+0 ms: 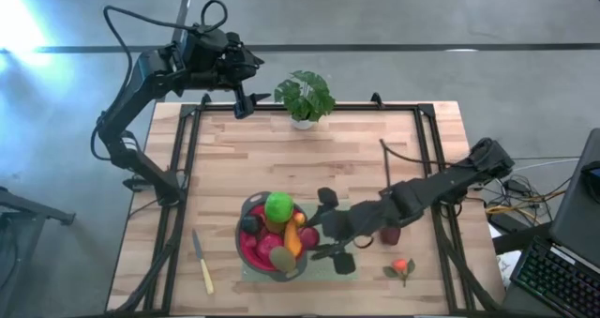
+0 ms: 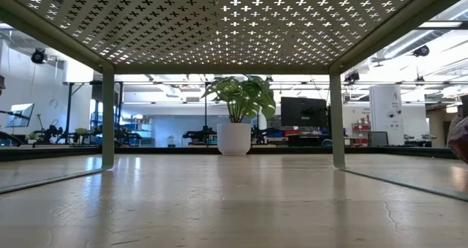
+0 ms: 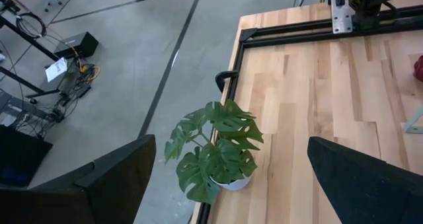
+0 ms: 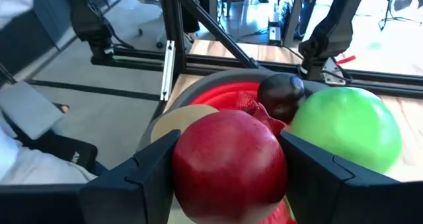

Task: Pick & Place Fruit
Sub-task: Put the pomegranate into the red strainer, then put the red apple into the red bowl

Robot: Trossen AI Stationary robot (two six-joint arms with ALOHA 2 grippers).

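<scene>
Bowl (image 1: pixel 251 254) near front centre of table (image 1: pixel 394 140), already heaped: green ball (image 1: pixel 278 206), orange elongated piece (image 1: pixel 295 235), red and brownish pieces, one dark piece at rim. Most of the fruit looks placed.

Right gripper (image 1: pixel 330 226) just beside the bowl's right side. Wrist view shows a red apple (image 4: pixel 230 164) clamped between its fingers (image 4: pixel 135 178), poised by the bowl rim with the green ball and a dark round fruit (image 4: pixel 281 97) beyond. Apple not yet let go; judged mid-placement.

Left on the table: a dark-red lump (image 1: pixel 390 234) beside the right arm, and a small red-orange piece with green leaves (image 1: pixel 401 267) near the front right.

Left gripper (image 1: pixel 246 100) waits high at the back left, fingers spread wide, empty, left of the potted plant (image 1: pixel 305 97). Knife (image 1: pixel 202 262) lies left of bowl, untouched.
</scene>
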